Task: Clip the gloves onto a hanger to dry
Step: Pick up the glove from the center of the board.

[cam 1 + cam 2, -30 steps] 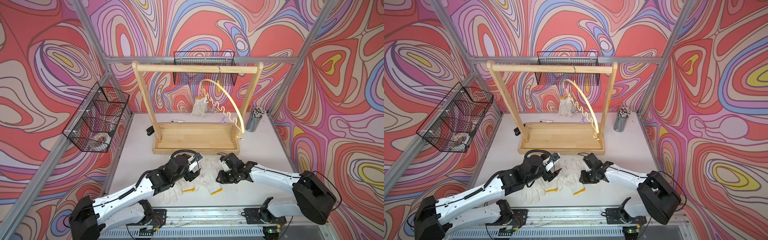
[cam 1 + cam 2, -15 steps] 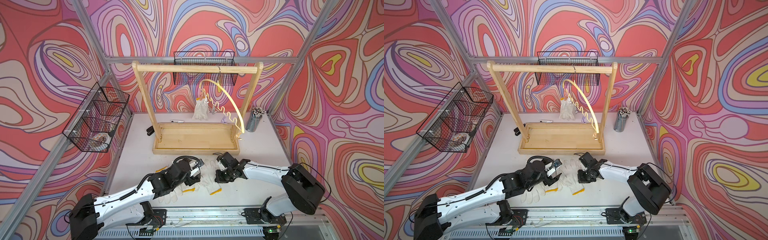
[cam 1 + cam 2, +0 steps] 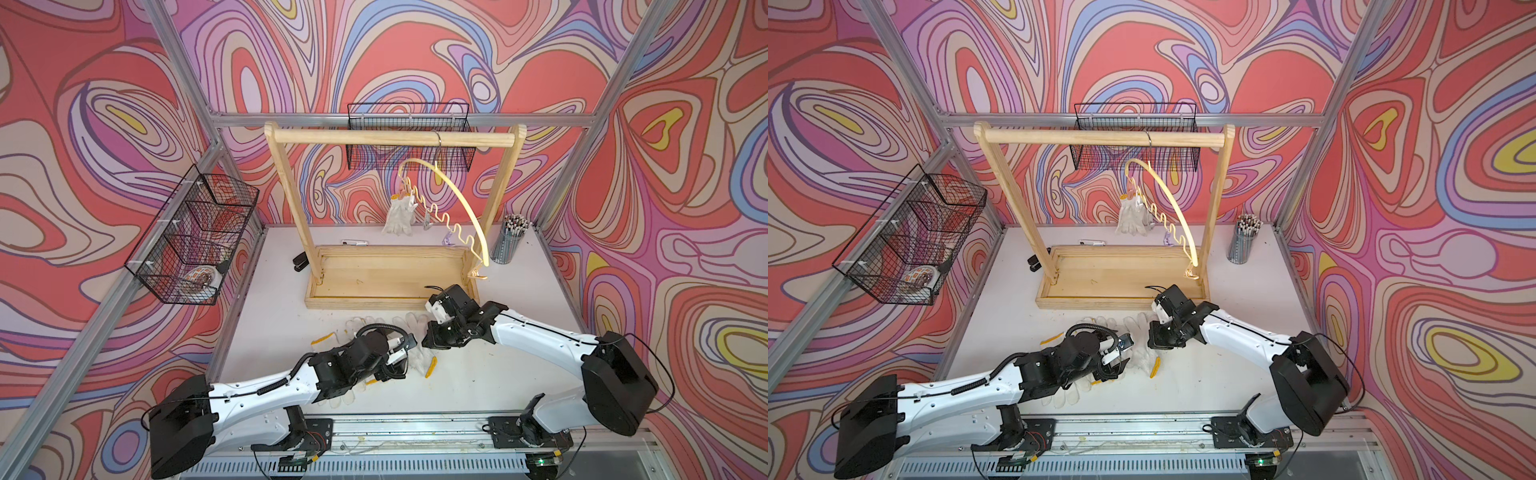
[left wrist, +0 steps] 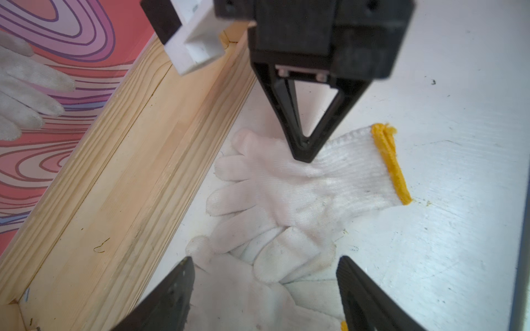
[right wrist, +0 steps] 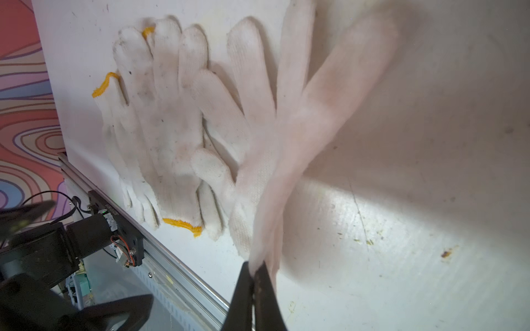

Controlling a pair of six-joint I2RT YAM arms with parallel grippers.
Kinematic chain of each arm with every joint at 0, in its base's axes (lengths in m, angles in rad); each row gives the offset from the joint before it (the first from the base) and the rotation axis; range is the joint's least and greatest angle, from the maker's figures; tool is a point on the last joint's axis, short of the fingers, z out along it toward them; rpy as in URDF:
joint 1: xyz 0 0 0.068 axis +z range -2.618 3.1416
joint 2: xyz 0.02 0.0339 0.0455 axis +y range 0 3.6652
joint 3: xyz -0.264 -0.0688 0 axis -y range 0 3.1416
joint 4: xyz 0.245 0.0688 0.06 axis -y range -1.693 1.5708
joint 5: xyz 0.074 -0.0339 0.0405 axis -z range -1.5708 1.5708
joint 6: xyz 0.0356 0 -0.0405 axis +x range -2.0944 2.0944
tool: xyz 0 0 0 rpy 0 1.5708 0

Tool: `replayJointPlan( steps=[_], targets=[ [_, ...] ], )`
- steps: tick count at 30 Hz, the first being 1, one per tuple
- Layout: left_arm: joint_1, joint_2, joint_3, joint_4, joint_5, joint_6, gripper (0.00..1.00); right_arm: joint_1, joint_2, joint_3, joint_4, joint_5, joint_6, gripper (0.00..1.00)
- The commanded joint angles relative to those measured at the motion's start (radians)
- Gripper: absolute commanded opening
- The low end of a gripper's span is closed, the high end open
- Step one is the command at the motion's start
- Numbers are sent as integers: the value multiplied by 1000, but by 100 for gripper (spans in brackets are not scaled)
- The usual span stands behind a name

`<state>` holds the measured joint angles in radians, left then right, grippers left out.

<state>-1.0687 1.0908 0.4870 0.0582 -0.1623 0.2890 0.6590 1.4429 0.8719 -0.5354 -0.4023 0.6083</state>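
In both top views the left gripper (image 3: 405, 351) sits low, near the centre of the frame. Its jaws are spread wide with nothing between them, above the gloves (image 3: 419, 360) heaped on the table (image 3: 519, 374) (in the left wrist view its fingers (image 4: 183, 280) flank the pile). Just right of it, the right gripper (image 3: 428, 337) is clenched on one glove (image 5: 301, 137), pinching its edge so the cloth rises off the table. Higher up, right of centre, the hanger (image 3: 478, 230) hangs from the rail (image 3: 374, 139), with a clipped glove (image 3: 399, 218) at its left end.
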Motion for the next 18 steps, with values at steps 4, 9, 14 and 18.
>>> replayJointPlan(
  steps=[4, 9, 14, 18],
  targets=[
    [-44, 51, -77, 201, -25, 55, 79, -65, -42, 24, -42, -85, 11, 0],
    [-73, 149, -81, 321, -54, 86, 76, -74, -49, 51, -35, -124, 33, 0],
    [-119, 278, -53, 446, -92, 141, 72, -75, -42, 68, -34, -142, 45, 0],
    [-143, 342, -53, 527, -132, 146, 71, -78, -45, 79, -38, -148, 54, 0]
  ],
)
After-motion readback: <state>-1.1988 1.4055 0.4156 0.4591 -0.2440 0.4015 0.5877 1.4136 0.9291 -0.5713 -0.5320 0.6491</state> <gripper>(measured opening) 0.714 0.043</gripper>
